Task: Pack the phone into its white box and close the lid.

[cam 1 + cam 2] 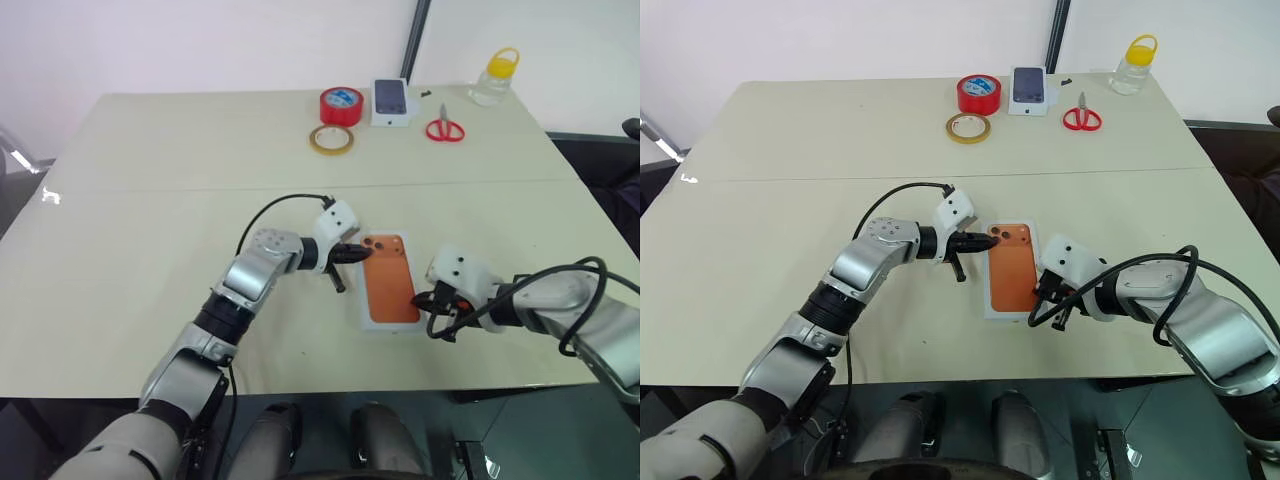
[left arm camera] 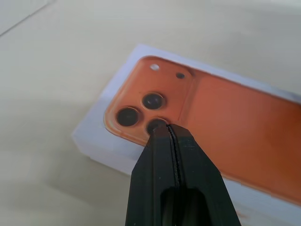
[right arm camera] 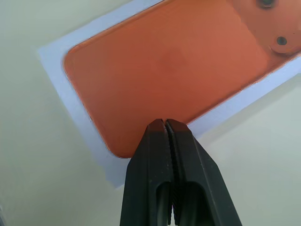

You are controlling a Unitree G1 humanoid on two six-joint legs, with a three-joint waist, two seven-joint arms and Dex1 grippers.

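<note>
The closed white box (image 1: 388,326), with an orange phone pictured on its lid, lies on the table (image 1: 150,200), between the two grippers. The left gripper (image 1: 358,254), pinched shut and empty, rests its tip at the lens corner, seemingly to press the lid down. The right gripper (image 3: 164,123), also shut and empty, sits at the opposite end, probably steadying the box.

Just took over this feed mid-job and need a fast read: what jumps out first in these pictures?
The closed white box, with an orange phone pictured on its lid, lies near the table's front edge. Both shut grippers crowd it: the left gripper at the lens corner, the right gripper at the opposite end on the right side. At the far edge sit a red tape roll, red scissors and a dark-screened phone on a small white box.
</note>
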